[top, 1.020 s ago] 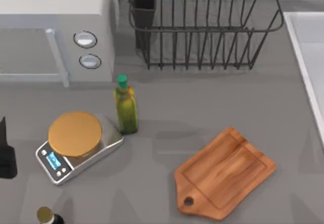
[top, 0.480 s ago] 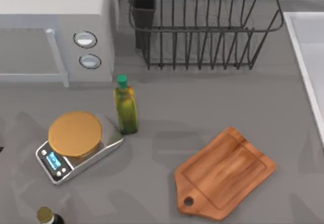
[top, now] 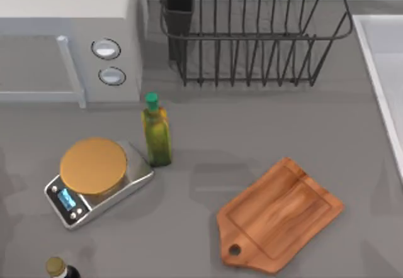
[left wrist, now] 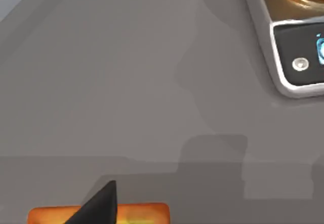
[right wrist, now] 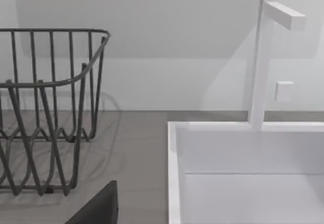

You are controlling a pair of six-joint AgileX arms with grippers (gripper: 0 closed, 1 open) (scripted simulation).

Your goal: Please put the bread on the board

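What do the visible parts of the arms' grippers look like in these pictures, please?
Little can be seen. The left wrist view shows a matte black, pointed, wedge-shaped finger of the left gripper, above the orange bread. The right wrist view shows a similar dark, angular, smooth finger of the right gripper. No cables or markings are visible on either.

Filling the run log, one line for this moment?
bread: under left end effector, by scale | board: bare | right end effector: near sink
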